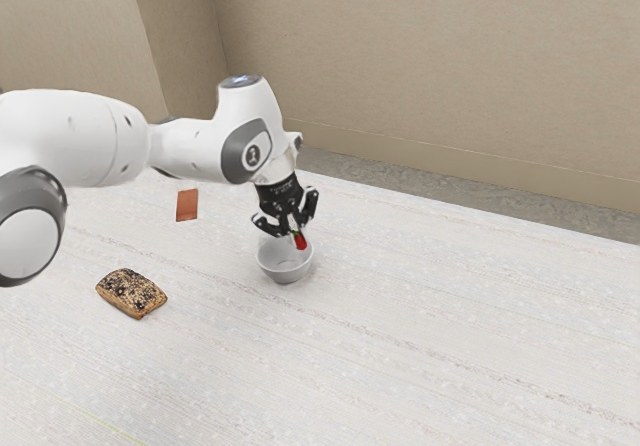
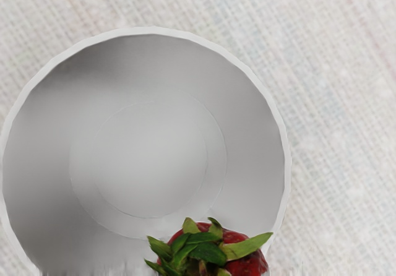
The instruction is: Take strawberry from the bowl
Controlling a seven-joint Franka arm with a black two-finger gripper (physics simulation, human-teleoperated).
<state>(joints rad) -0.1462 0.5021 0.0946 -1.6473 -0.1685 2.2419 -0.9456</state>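
My gripper (image 1: 294, 232) is over the bowl (image 1: 286, 275) in the exterior view, its fingers shut on the red strawberry (image 1: 301, 241). The strawberry hangs below the fingertips, above the bowl's rim. In the wrist view the strawberry (image 2: 246, 265) shows at the lower edge, green leaves toward the camera, overlapping one side of the round grey-white bowl (image 2: 151, 158). The bowl's inner floor is bare where it can be seen.
A seeded brown piece of bread (image 1: 132, 293) lies on the pale table (image 1: 420, 336), toward the exterior view's left of the bowl. A flat reddish-brown block (image 1: 187, 205) rests farther back, below the arm. A beige wall stands behind.
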